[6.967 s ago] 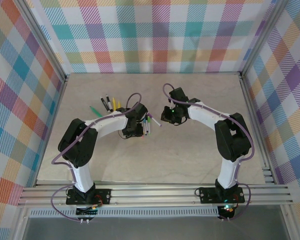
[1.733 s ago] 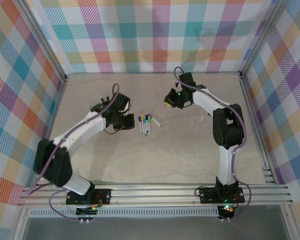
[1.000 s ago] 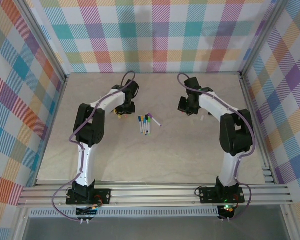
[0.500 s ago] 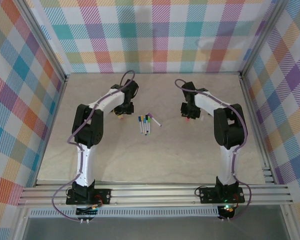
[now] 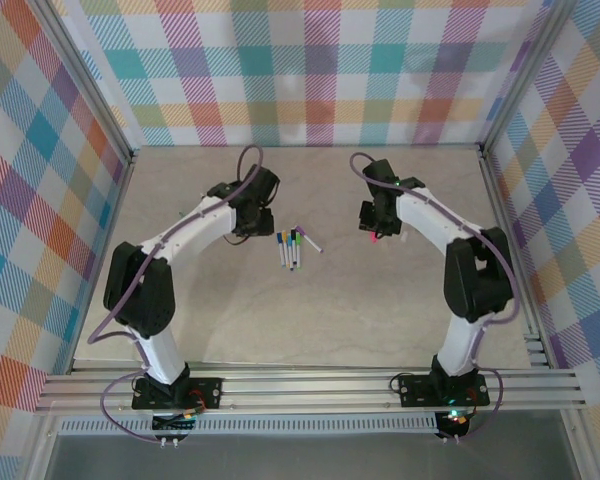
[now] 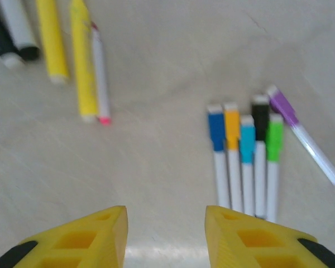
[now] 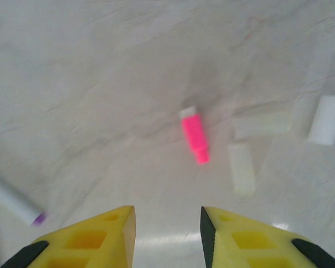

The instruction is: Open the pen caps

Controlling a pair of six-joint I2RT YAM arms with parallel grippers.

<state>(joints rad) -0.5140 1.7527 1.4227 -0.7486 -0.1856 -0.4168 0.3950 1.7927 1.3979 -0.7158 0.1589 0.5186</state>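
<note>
**Q:** Where do the pens lie?

**A:** Five capped pens (image 6: 247, 173) rest side by side on the beige table (image 5: 330, 320), with caps in blue, orange, cyan, black and green. A purple-capped pen (image 6: 304, 137) slants just right of them. Any lettering is too blurred to read.

**Q:** And the grippers?

**A:** The left gripper (image 6: 163, 223) hovers near that row, fingers apart and empty. The right gripper (image 7: 167, 223), likewise parted and empty, hangs over a loose pink cap (image 7: 194, 135) lying among pale translucent pieces (image 7: 243, 167).
</note>
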